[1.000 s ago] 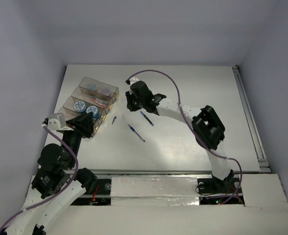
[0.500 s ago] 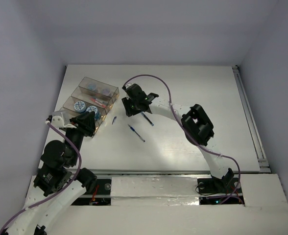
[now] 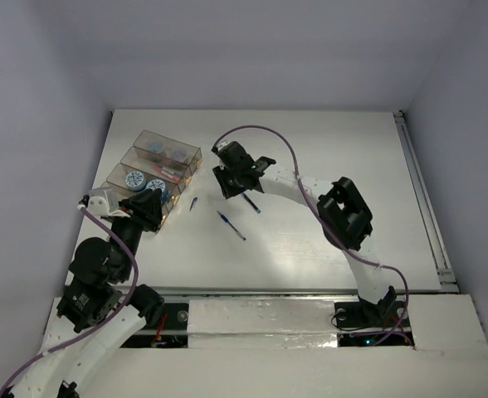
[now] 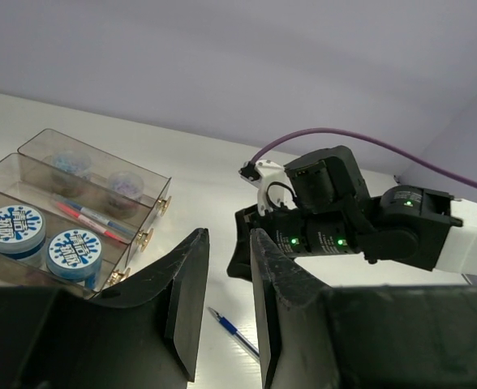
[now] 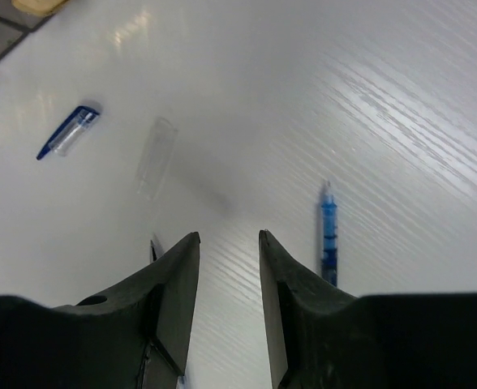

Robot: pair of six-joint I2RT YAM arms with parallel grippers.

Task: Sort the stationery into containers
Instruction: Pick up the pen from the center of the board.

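**Right arm lining up on a loose pen**

I read this as the approach to a pick. My right gripper (image 5: 227, 237) hangs over the middle of the table (image 3: 327, 166), jaws spread and empty. A blue pen (image 5: 328, 237) lies just outside one finger, not between the two. Next I'd need to shift sideways over that pen, come down, and close across its barrel. The left gripper (image 4: 229, 235) (jaws slightly parted, holding nothing) hovers at the near end of the containers (image 4: 151, 194) by the table's left edge. Patterned tubs (image 4: 74, 250) sit inside, and a second blue pen (image 3: 231, 225) lies loose nearer the front edge.
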